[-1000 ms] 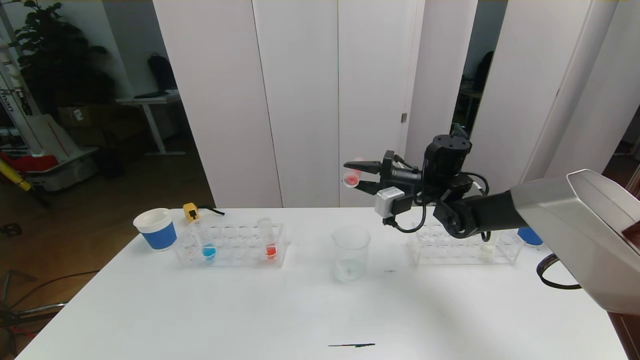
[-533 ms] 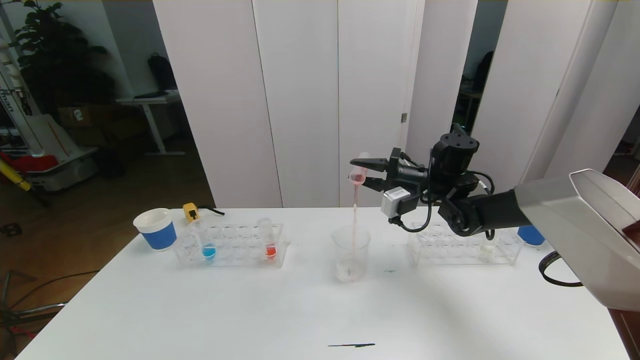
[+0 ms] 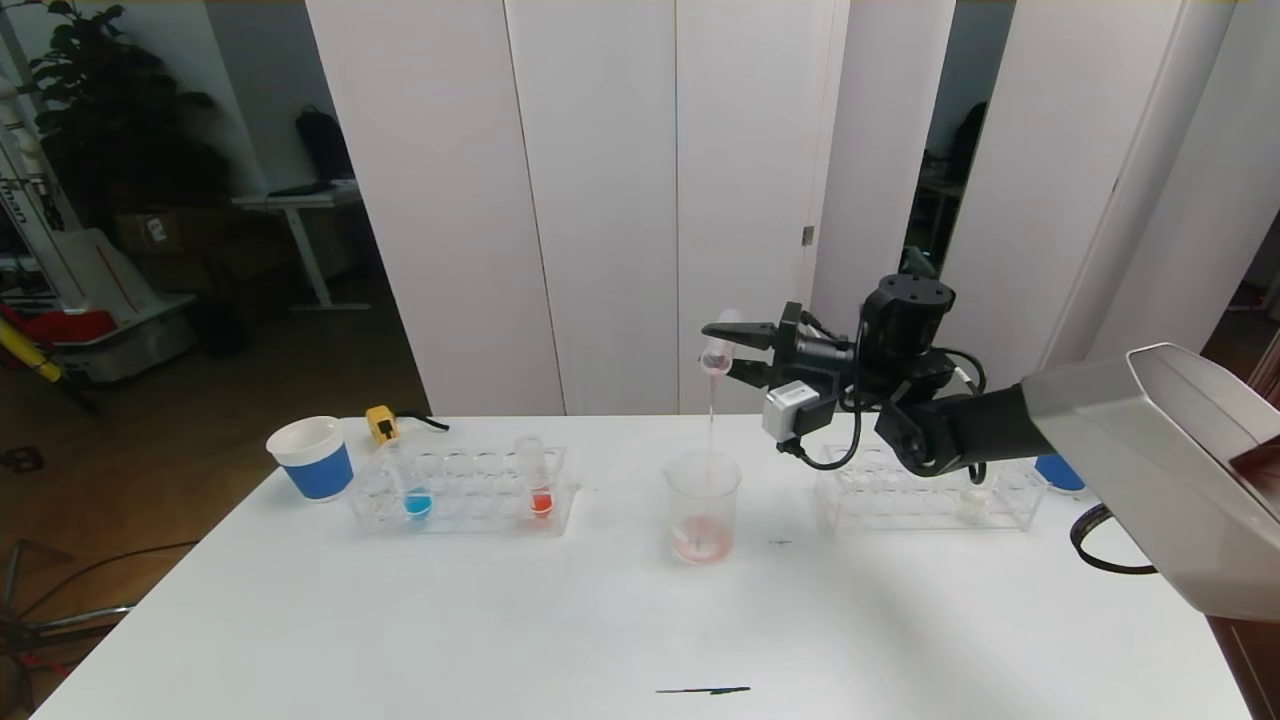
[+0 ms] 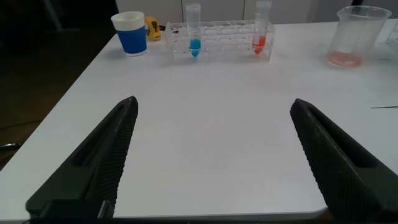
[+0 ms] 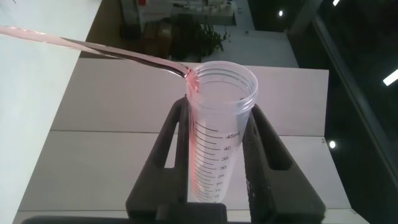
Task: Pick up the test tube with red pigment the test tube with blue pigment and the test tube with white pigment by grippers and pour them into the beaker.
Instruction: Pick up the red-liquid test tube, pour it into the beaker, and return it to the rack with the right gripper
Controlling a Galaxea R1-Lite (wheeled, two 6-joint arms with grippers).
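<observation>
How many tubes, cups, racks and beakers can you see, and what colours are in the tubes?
Tubes: 4 — blue, red in the rack, white, and one pouring red in the right end effector
Blue paper cups: 2 —
Clear racks: 2 —
Beakers: 1 —
Total: 9

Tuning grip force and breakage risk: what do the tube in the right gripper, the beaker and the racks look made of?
Graduated clear tube held in the right gripper: printed volume scale and thick moulded rim suggest plastic, not certain.
Clear flared-rim beaker: slightly hazy wall, probably plastic; glass possible.
Clear tube racks: flat, sharp-edged transparent panels, likely acrylic.
</observation>
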